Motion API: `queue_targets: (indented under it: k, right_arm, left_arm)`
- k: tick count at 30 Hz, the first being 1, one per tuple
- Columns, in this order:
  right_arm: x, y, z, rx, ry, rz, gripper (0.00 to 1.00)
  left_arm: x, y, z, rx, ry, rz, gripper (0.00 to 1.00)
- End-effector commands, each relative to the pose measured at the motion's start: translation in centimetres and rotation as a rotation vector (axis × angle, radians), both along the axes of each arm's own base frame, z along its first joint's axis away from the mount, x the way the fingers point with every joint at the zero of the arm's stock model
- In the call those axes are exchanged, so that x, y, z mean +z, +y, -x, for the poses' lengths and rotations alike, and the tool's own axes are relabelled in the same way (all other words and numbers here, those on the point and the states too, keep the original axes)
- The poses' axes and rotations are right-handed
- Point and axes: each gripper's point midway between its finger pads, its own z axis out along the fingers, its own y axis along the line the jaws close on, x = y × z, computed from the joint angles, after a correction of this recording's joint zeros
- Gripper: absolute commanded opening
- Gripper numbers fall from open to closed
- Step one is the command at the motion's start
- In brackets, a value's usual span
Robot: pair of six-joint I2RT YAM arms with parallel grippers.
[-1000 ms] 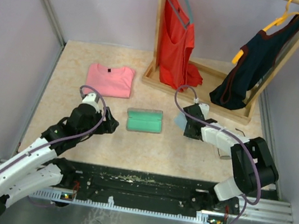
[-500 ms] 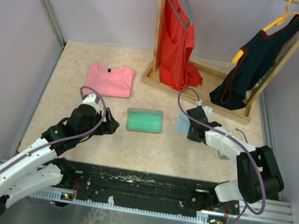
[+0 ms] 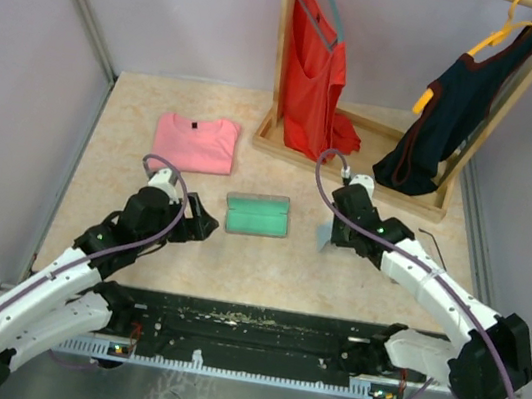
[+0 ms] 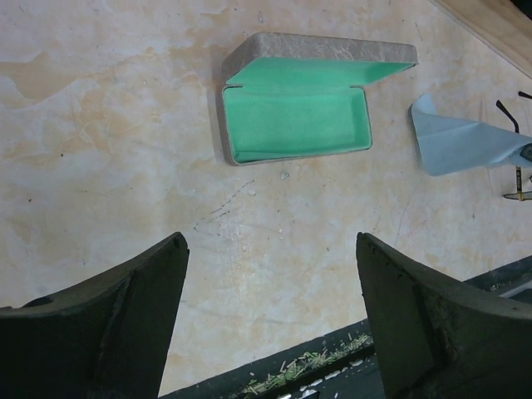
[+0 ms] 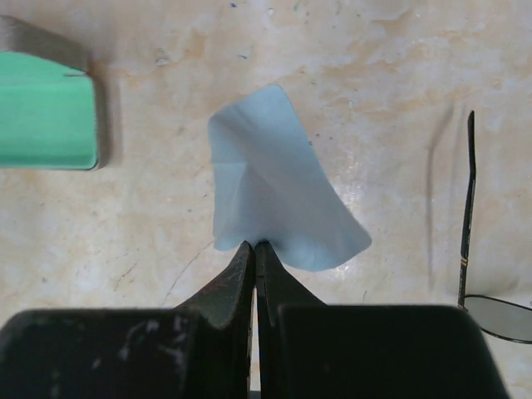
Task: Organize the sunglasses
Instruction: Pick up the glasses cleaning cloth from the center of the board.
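We see lilac walls behind the wooden clothes rack, which stands on the beige marbled desk.

I find no writing, number or brand that I can read in any of my views. The pink shirt has a small dark tag at its collar, but it is too small to make out.
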Motion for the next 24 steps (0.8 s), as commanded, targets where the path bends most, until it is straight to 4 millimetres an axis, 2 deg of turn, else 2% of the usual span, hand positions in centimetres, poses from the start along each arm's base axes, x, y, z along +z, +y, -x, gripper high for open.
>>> queue_targets:
  k: [1,5,11,18,24]
  right_arm:
    - [2.8,1.8,1.0,0.085,-0.019,-0.027,0.00]
    - [4.0,3.7,1.4,0.136,-0.035,-0.084,0.00]
    - [5.9,8.5,2.5,0.281,-0.040,-0.141,0.00]
    - [6.7,12.9,2.9,0.367,-0.041,-0.220,0.00]
    - [7.6,16.5,3.1,0.445,-0.042,-0.291,0.00]
  left_arm:
    - [0.1,-0.6,0.2,-0.025,-0.005,0.043,0.88]
    - [-0.5,-1.6,0.8,-0.085,0.008,0.068,0.87]
    - [-0.6,-1.3,1.0,-0.067,0.017,0.076,0.86]
    - [-0.9,-2.0,1.9,-0.094,0.034,0.137,0.85]
    - [-1.1,-1.2,2.1,-0.052,0.041,0.143,0.85]
